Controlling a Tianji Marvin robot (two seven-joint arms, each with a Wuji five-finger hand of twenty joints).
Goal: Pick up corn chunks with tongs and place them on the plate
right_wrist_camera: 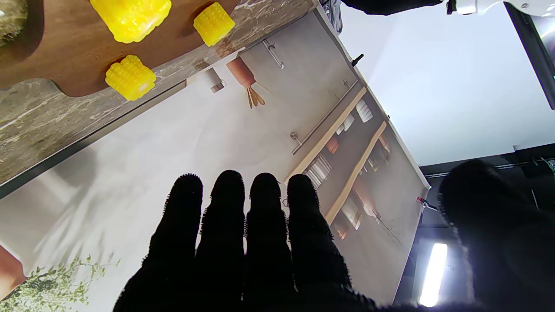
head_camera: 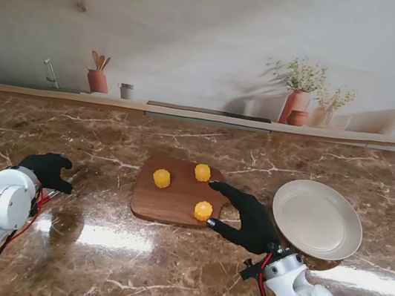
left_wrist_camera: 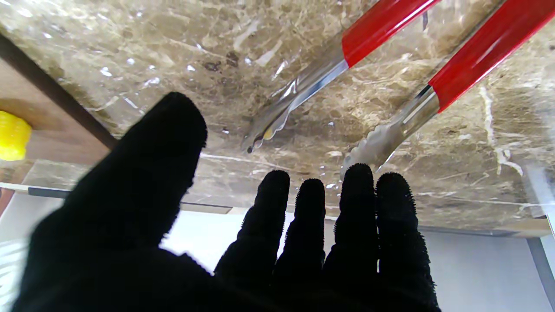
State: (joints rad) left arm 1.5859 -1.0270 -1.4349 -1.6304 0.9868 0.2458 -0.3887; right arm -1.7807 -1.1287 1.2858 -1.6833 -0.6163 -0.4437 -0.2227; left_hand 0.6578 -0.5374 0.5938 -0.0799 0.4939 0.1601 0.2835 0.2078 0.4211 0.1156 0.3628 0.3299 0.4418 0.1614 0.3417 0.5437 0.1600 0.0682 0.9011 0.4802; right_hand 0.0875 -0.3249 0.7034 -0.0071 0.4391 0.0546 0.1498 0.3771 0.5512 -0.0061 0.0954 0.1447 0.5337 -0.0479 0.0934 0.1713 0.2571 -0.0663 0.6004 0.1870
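flagging risks before you move: your left robot hand (left_wrist_camera: 243, 234) is spread and holds nothing, hovering over the red-handled steel tongs (left_wrist_camera: 381, 82) that lie flat on the brown marble desk (head_camera: 163, 270), well left of the board. fingers (left_wrist_camera: 355, 203) sit over the scalloped tips, not the red grips, so closing there would likely pinch the wrong end or skate the tongs across the glossy desk. shift toward the handles first. in the stand view the tongs are almost hidden by the left arm, so trust the wrist view.

your right robot hand (head_camera: 246, 217) is also spread and empty, parked at the right edge of the dark wooden cutting board (head_camera: 169, 207), thumb much higher than the nearest of the three yellow corn chunks (head_camera: 203, 210). any drift left at this height would pass over that chunk; the chunks look round enough to roll.

the cream ceramic plate (head_camera: 332, 244) sits right of the board, close to the right robot hand's wrist and looks tilted in the stand view; can't tell what it rests on. a careless arm swing could bump it.

nothing is on the plate yet.
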